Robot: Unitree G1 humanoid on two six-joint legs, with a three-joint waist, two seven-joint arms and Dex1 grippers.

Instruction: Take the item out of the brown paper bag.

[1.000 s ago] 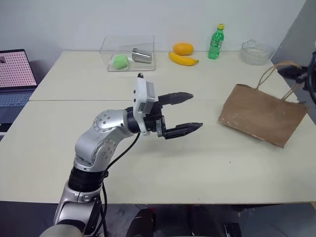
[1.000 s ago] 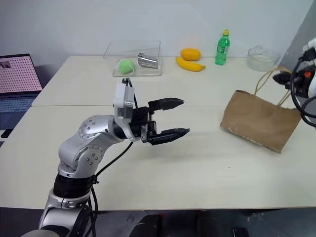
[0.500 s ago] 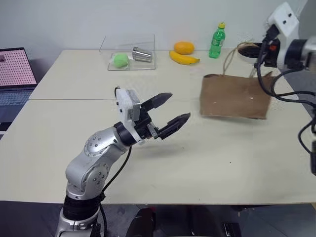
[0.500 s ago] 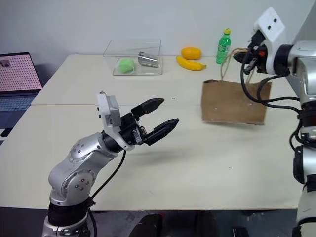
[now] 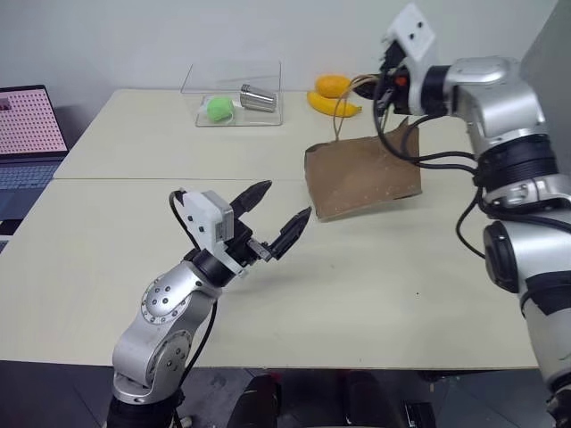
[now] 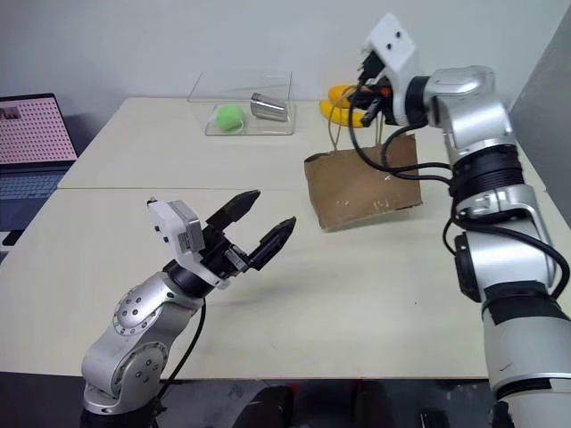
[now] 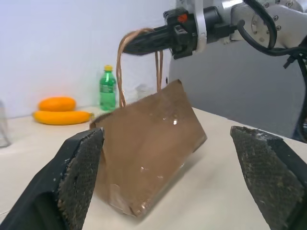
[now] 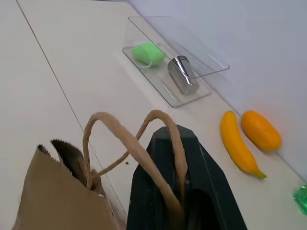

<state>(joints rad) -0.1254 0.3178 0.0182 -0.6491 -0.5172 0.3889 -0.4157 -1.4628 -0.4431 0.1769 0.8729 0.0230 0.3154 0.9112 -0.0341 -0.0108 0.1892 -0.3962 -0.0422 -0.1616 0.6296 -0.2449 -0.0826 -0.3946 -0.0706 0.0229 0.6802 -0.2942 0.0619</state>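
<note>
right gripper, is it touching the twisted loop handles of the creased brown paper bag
Touching. In the right wrist view the right gripper is shut on the handles, which loop over its black finger.

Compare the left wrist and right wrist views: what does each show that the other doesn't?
Left wrist, not right: the brown paper bag's creased side, tilted, framed by the open left end effector. Right wrist, not left: a green ball and metal cup inside the clear container. Both: the right end effector shut on the bag's handles, plus the banana and orange fruit.
</note>
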